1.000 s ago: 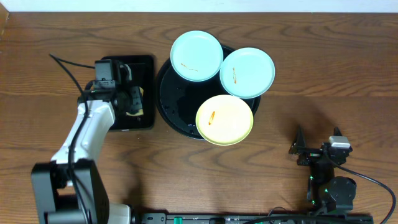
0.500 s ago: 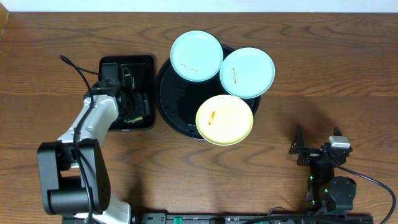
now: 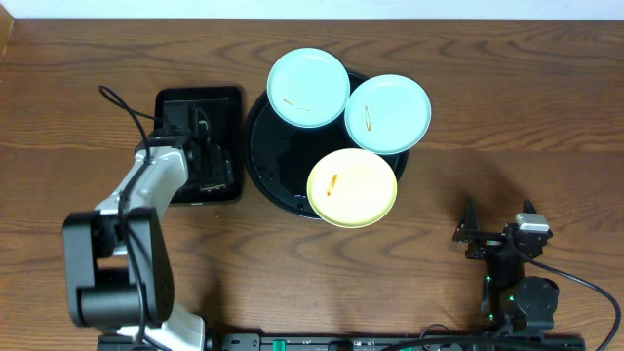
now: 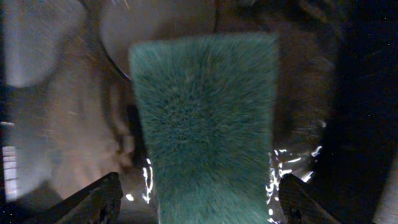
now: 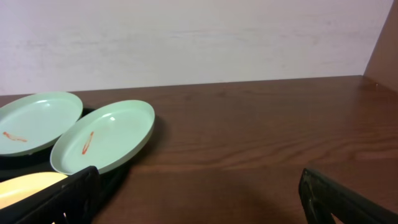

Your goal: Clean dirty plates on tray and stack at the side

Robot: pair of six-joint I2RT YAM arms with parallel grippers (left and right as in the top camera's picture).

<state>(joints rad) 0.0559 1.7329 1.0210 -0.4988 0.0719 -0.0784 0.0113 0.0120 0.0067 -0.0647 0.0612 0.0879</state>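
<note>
1. The left gripper (image 4: 198, 200) hangs over the small rectangular black tray (image 3: 183, 101). Its fingers are spread wide, and a green scouring pad (image 4: 205, 118) lies between them unclamped, with a gap on each side.
2. The right gripper (image 5: 199, 202) is raised near the right front of the wooden table (image 3: 507, 146), jaws wide apart with nothing between them.
3. The round black tray (image 3: 278, 161), just right of the rectangular one, carries all three plates. One mint-green plate (image 3: 308, 88) and a second mint-green plate (image 3: 387, 113) sit side by side over its far rim. The yellow plate (image 3: 352, 187) overhangs its near-right rim.
4. Each plate bears a small orange-brown smear.
</note>
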